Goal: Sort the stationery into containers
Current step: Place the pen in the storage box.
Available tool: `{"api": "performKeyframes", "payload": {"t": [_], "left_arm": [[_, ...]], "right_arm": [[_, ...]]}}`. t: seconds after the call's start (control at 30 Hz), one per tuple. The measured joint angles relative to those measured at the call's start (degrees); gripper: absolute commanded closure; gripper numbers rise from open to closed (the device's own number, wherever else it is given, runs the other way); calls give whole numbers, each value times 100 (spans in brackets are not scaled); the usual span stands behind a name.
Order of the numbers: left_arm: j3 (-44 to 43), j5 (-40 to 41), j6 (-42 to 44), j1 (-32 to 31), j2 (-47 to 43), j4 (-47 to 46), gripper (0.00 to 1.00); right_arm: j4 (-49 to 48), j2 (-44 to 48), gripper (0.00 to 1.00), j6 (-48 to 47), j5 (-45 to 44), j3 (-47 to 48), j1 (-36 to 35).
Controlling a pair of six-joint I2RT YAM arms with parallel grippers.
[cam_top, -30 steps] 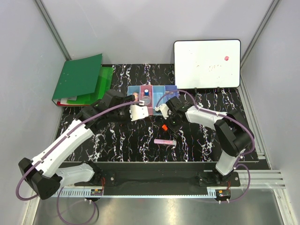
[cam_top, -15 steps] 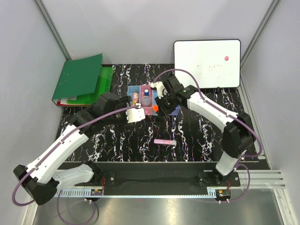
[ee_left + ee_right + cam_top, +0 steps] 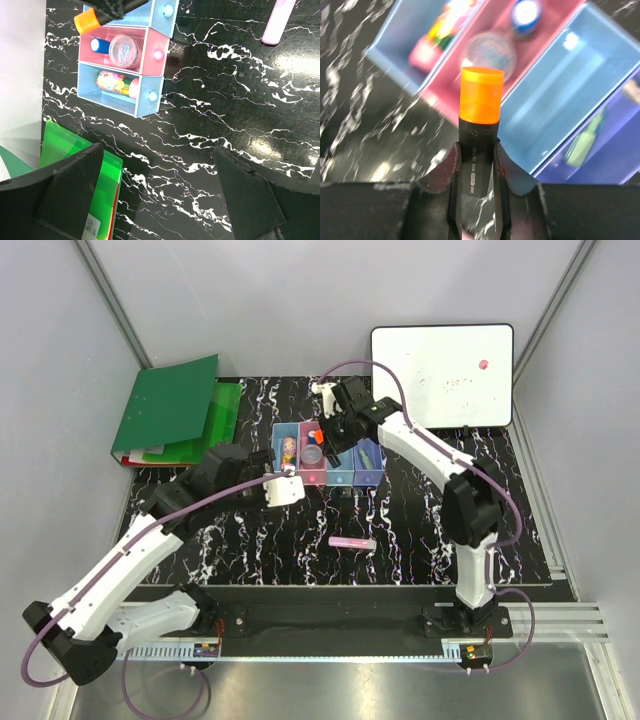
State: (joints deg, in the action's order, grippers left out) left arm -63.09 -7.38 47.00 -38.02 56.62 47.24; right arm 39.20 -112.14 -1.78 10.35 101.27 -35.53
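right arm [image 3: 420,445] outstretched, right hand [image 3: 477,152] pinching orange-capped stick [image 3: 480,95] above bins [image 3: 152,52], left hand [image 3: 157,192] spread

Diffuse light from overhead; shadows soft throughout.
In the left wrist view we note a broad glare patch on the glossy table [image 3: 295,62], just below the pink marker [image 3: 278,22], and a dark lower edge. In the right wrist view the orange-capped stick [image 3: 480,107] is sharp, while the bins [image 3: 560,100] behind it smear, probably from motion blur. In the top view the whiteboard [image 3: 442,376] reads near-white, its marks faint.
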Motion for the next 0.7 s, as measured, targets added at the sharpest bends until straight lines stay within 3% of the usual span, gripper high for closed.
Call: {"api": "performKeyframes", "payload": {"t": [0.33, 0.7], "left_arm": [[-2, 9, -39, 0, -284, 131, 1], [-96, 9, -57, 0, -319, 232, 1]], "right_arm": [[-146, -1062, 100, 380, -393, 861, 529], [-247, -1425, 100, 404, -380, 911, 592]]}}
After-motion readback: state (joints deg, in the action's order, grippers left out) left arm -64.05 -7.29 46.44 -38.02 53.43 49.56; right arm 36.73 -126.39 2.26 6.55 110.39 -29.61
